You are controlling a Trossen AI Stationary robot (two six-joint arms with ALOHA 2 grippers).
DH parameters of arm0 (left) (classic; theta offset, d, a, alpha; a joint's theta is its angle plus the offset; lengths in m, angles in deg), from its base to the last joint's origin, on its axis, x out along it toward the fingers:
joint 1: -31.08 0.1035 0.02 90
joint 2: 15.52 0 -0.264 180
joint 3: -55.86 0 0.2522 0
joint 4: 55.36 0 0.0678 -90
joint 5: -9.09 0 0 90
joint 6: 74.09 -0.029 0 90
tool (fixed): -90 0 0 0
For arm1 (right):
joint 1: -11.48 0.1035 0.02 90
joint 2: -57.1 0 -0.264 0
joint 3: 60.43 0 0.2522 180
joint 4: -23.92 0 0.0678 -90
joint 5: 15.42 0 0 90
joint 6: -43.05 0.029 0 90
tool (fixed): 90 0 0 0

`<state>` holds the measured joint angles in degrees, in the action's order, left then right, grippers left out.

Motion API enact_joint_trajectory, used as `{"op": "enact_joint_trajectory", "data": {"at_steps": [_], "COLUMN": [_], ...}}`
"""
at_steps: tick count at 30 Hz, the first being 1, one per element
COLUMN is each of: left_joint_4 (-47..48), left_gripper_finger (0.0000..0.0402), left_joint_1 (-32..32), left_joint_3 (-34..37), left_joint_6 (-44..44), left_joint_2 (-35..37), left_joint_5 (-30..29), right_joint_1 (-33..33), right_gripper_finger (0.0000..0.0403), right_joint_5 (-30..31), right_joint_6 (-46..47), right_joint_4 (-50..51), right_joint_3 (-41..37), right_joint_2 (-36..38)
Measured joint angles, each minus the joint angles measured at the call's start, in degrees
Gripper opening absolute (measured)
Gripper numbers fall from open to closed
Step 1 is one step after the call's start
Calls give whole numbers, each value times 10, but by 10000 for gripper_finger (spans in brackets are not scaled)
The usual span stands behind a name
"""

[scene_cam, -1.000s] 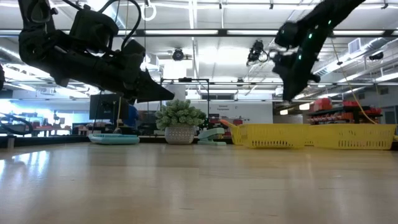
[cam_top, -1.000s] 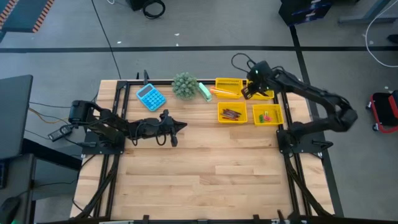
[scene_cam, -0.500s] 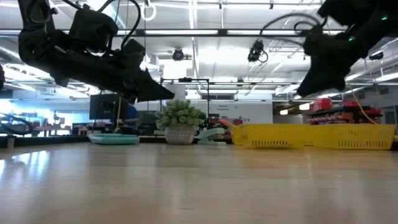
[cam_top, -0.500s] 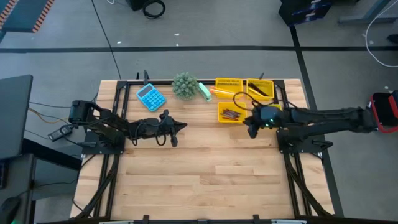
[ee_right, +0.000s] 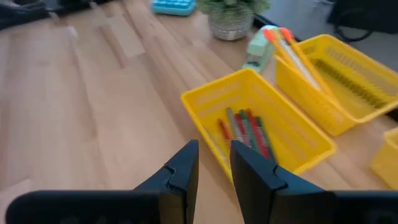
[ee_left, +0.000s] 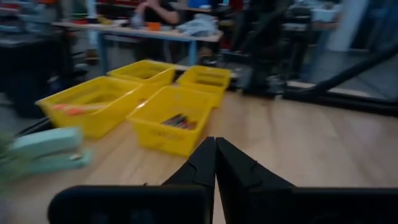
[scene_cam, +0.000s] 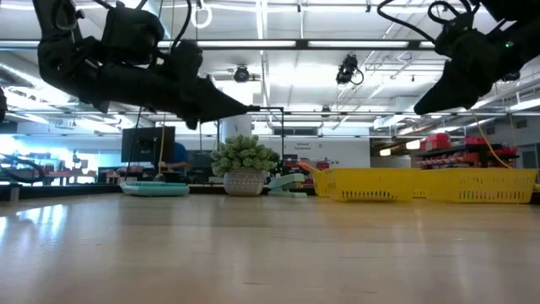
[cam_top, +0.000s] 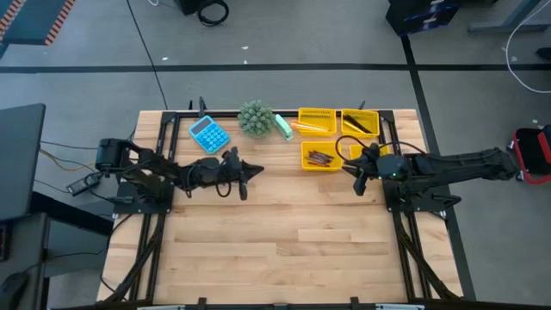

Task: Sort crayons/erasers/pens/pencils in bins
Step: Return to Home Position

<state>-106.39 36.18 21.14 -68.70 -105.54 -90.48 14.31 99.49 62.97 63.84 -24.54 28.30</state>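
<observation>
Four yellow bins stand at the far right of the table. The far left bin holds orange pencils. Dark pens lie in the far right bin. The near left bin holds red and brown crayons. My right arm covers most of the near right bin and hides the erasers. My right gripper hangs open and empty just before the crayon bin's near corner. My left gripper is shut and empty, pointing level toward the bins from mid-table.
A blue calculator, a potted plant and a pale green stapler stand along the far edge, left of the bins. Bare wood spreads across the middle and near half of the table.
My right gripper has swung from above the far bins toward the near edge, and its arm has drawn back toward the right edge. It now hangs by the near bins. My left gripper has tipped its fingertips up to level.
</observation>
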Motion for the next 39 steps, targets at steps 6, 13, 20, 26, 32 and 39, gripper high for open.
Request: {"op": "enact_joint_trajectory", "data": {"at_steps": [6,13,20,26,32,39], "left_joint_4": [1,43,79,87,89,89], "left_gripper_finger": [31,15,12,14,8,11], "left_joint_1": [0,28,51,51,40,36], "left_joint_3": [-24,-42,-17,61,145,205], "left_joint_6": [-1,14,26,30,49,61], "left_joint_2": [0,2,56,166,247,334], "left_joint_5": [41,104,124,106,87,62], "right_joint_1": [0,0,0,0,0,0], "right_gripper_finger": [99,99,99,99,99,99], "right_joint_5": [-12,-10,-10,-5,-14,-40], "right_joint_6": [12,21,29,32,28,21], "right_joint_4": [-11,-23,-23,-76,-201,-238], "right_joint_3": [-2,-2,-2,-38,-112,-125], "right_joint_2": [-1,-1,-1,0,0,0]}}
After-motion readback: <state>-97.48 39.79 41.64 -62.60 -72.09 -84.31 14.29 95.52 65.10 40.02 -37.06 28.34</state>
